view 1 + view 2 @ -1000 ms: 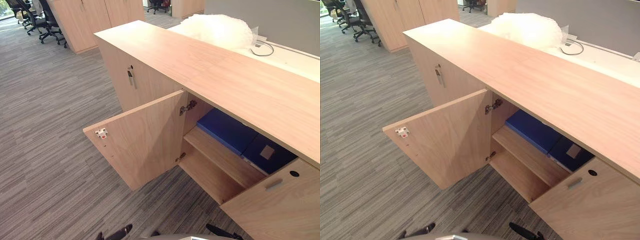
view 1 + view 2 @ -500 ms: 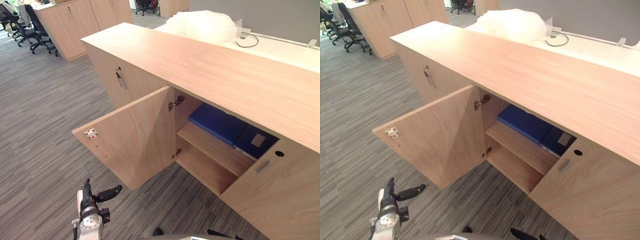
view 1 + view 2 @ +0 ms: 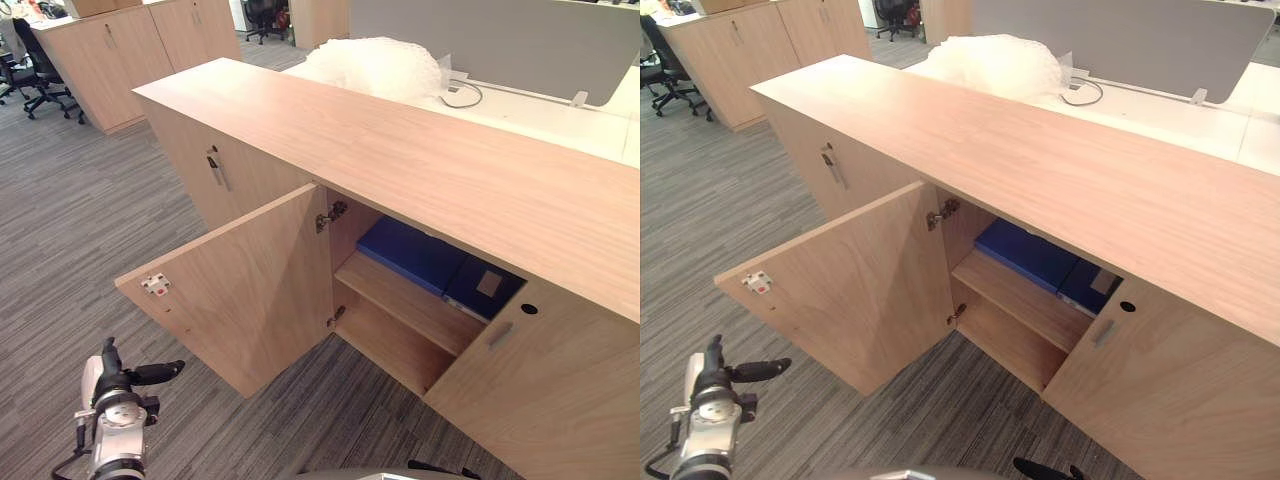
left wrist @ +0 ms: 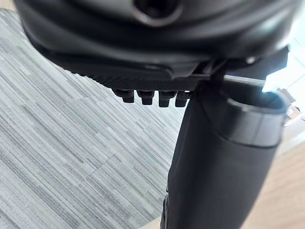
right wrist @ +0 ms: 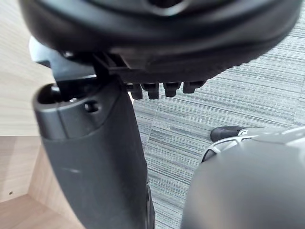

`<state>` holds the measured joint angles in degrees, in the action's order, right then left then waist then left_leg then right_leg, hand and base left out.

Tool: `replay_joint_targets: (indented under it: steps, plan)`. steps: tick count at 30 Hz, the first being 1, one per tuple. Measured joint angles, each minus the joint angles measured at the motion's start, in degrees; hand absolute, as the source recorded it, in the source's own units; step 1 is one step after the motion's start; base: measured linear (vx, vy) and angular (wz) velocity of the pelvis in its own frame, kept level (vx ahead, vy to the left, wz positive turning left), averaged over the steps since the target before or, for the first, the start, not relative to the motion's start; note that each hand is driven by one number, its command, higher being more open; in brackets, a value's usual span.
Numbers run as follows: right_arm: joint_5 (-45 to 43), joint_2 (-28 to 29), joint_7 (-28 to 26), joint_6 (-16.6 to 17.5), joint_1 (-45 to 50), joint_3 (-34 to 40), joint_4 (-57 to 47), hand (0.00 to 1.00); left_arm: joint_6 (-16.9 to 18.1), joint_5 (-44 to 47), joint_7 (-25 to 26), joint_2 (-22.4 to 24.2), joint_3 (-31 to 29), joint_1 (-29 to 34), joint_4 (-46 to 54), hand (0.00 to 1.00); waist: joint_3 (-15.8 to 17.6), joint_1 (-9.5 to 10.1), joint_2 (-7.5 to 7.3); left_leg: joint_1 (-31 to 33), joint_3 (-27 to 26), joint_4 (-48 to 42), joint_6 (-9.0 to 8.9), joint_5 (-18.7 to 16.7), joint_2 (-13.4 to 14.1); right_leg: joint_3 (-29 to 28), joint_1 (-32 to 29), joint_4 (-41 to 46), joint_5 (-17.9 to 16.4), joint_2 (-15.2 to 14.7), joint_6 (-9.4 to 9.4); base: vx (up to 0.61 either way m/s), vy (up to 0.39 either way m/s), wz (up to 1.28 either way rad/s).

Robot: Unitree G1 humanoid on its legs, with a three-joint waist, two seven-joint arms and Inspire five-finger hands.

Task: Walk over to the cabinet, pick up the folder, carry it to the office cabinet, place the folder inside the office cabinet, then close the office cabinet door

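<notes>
Blue folder (image 3: 415, 252) lies inside the cabinet (image 3: 420, 170); left hand (image 3: 125, 378) and right hand (image 5: 90, 167) relaxed, empty.

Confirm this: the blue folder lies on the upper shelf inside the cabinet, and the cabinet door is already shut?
No: the cabinet door stands open, as the left eye view shows. The blue folder does lie on the upper shelf.

Grey carpet (image 3: 60, 240), office chairs (image 3: 30, 65), grey partition (image 3: 500, 40)

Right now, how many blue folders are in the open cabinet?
2. A bright blue folder lies on the upper shelf; a darker folder with a label lies beside it. Others may be hidden behind the right door.
</notes>
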<state>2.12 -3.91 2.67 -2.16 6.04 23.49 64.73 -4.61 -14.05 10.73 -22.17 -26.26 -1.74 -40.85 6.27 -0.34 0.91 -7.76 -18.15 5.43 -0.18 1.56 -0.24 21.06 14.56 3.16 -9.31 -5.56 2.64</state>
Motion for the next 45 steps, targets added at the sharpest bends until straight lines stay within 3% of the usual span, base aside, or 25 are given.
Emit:
replay_joint_targets:
  steps: [8, 12, 24, 32, 36, 41, 43, 45]
  plan:
    - [0.0, -0.6, -0.3, 0.5, 1.8, -0.1, 0.1, 1.0, 0.1, 0.0, 0.1, -3.5, 0.5, -4.1, -0.5, 1.0, -0.7, 0.1, 1.18, 0.1, -0.7, 0.0, -0.11, 0.1, 0.4, -1.2, -0.6, 0.4, 0.1, 0.3, -0.16, -0.04, -0.006, -0.06]
    - [-0.1, -0.8, -0.7, 0.7, 2.3, -0.7, 0.1, 1.0, 0.8, 0.1, -0.1, -5.2, 4.8, -5.5, -0.4, 1.0, -1.0, 0.14, 1.42, 0.3, -1.4, 0.0, -0.12, 0.1, 0.5, -2.0, -1.5, 1.1, 0.1, 0.3, -0.17, -0.05, 0.01, -0.09]
    - [-0.5, -1.0, -0.8, 0.9, 2.4, -3.5, 0.2, 1.0, 1.7, 0.0, -5.5, -7.2, 14.9, -6.5, -0.6, 1.0, -1.4, 0.41, 0.68, 0.3, -1.3, 0.0, -0.29, 0.7, 0.6, -1.9, -1.5, 1.3, 0.1, 0.3, -0.18, -0.05, 0.001, 0.0]
    - [-0.4, -1.3, -1.1, 0.9, 2.3, -4.5, 0.3, 1.0, 2.3, 8.6, -10.2, -7.8, 20.8, -7.7, -2.9, 1.0, -1.6, 0.33, 0.45, 1.2, -0.4, 0.0, 0.39, 1.7, -0.2, -1.0, -1.8, 0.9, -0.1, -0.5, -0.05, -0.07, 0.011, 0.07]
    - [0.0, -1.4, -1.2, 1.0, 2.5, -4.7, 0.4, 1.0, 2.4, 2.6, -9.7, -9.6, 28.5, -7.0, 0.2, 1.0, -1.6, 0.49, 0.29, 2.2, 0.9, 0.0, 1.06, 2.2, -0.9, -0.2, -2.1, 0.7, -0.4, -1.0, 0.47, -0.07, 0.025, 0.19]
    - [-0.1, -2.0, -0.9, 2.4, 2.9, -5.9, 1.6, 1.0, 3.6, -16.6, -6.4, -17.8, 49.6, -2.7, 12.6, 1.0, -1.8, 2.67, 0.42, 3.2, 2.6, 0.0, 1.61, 2.4, -2.3, 1.5, -2.4, 1.0, 0.2, -2.2, 1.9, -0.04, 0.057, 0.21]
    - [0.0, -2.6, -0.8, 3.2, 2.9, -7.4, 1.6, 1.0, 6.3, -21.1, -6.1, -20.6, 56.8, -1.4, 17.4, 1.0, -1.9, 2.65, 0.58, 3.8, 3.3, 0.0, 2.2, 2.3, -2.9, 2.2, -2.6, 1.1, 0.4, -2.8, 2.5, -0.03, 0.068, 0.2]
    - [-0.1, -3.0, -0.7, 3.7, 2.3, -8.5, 2.5, 1.0, 12.2, -24.5, -6.5, -22.3, 64.0, 0.7, 24.8, 1.0, -2.0, 2.49, 0.71, 4.1, 3.3, 0.0, 2.7, 2.0, -3.7, 2.1, -2.9, 1.1, 0.8, -3.5, 3.19, -0.03, 0.086, 0.03]
